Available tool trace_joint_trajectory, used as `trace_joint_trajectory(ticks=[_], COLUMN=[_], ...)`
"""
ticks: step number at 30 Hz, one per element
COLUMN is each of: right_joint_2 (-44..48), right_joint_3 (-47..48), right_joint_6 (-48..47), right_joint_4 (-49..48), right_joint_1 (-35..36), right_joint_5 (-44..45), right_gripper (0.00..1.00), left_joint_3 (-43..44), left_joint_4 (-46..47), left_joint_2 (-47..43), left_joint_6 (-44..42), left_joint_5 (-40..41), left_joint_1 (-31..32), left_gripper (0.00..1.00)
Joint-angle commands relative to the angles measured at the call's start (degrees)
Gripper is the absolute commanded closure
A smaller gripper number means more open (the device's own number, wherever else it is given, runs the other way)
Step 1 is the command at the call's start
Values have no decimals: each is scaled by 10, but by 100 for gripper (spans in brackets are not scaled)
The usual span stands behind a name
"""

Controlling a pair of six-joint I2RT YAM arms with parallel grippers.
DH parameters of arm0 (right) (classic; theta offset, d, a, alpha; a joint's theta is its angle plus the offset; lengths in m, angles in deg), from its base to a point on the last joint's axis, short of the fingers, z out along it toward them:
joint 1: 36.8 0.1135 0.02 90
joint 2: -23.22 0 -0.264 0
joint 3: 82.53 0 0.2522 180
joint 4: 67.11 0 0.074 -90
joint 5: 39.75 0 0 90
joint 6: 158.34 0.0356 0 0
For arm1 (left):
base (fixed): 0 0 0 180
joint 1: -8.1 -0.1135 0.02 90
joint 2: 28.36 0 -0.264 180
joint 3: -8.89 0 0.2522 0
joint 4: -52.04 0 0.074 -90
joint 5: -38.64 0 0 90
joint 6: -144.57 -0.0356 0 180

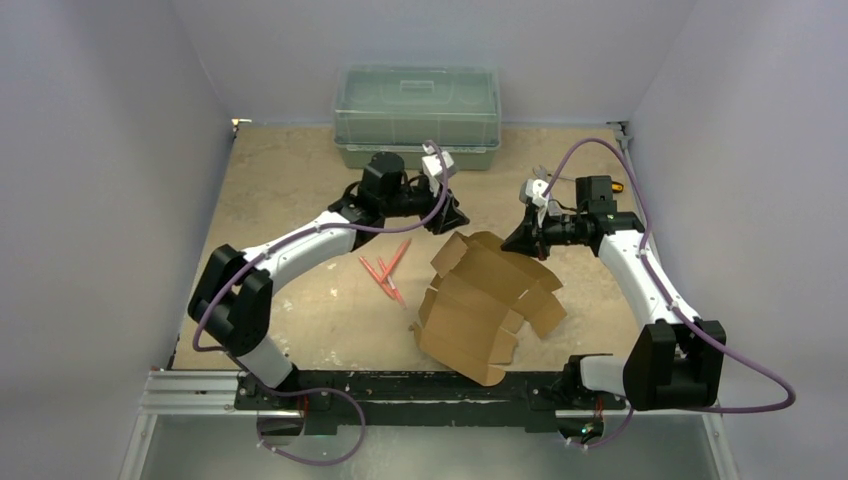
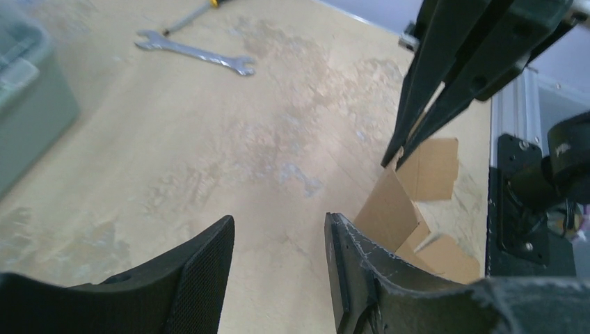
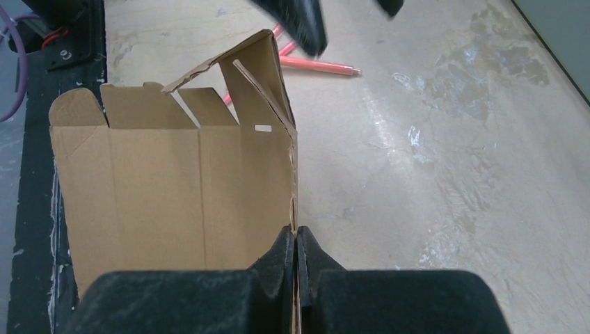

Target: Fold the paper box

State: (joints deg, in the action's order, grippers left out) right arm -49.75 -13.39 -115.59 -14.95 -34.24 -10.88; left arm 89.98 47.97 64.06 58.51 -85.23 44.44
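Your right pincer [image 3: 297, 240] is clamped on one thin edge of the paper box [image 1: 485, 300], a plain brown die-cut cardboard sheet. It stands half raised on the tan tabletop [image 1: 300, 190], between the two arms and nearer their bases. Your left pincer [image 2: 278, 223] hangs open just beyond the box's far corner, with nothing between its jaws.

Watch these risks:
- **Tearing or slipping:** one pinch on a thin edge carries the whole sheet. I judge a hard pull could tear it at a crease or slot, or let it slip free.
- **Springing flat:** nothing steadies the other side, so the raised panels may fall back.
- **Sliding:** if the left pincer pushes without a counter-hold, the box will likely slide rather than fold.
- **Catching:** the thin pink sticks [image 1: 385, 270] lie just beside the box and could end up under a panel.

The count:
- one paper box
- one green translucent plastic bin with lid [image 1: 417, 115], at the far edge
- one silver open-ended wrench [image 2: 196, 54]
- one screwdriver [image 2: 188, 17], only partly in view
- at least two pink sticks, possibly three; I cannot tell
- two arms, each with one pincer
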Motion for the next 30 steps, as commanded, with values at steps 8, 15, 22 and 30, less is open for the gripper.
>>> trace_joint_trajectory(ticks=[8,15,22,30], right_joint_2=[14,16,15,16], right_joint_3=[22,22,20,20], right_joint_6=[-11,-6,0,1], right_joint_4=[6,3,-2,-2], right_joint_1=[0,1,1,0], right_joint_5=[-22,-17,-14,-16], right_gripper=[100,100,100,100], left_joint_3=[16,16,22,58], left_joint_4=[-9,4,-12,-24], left_joint_2=[25,27,22,52], left_joint_6=[-26,-20,-33,-36], left_joint_5=[-55,-78,-83,-87], left_joint_1=[31,37,36,48], left_gripper=[49,48,45,44])
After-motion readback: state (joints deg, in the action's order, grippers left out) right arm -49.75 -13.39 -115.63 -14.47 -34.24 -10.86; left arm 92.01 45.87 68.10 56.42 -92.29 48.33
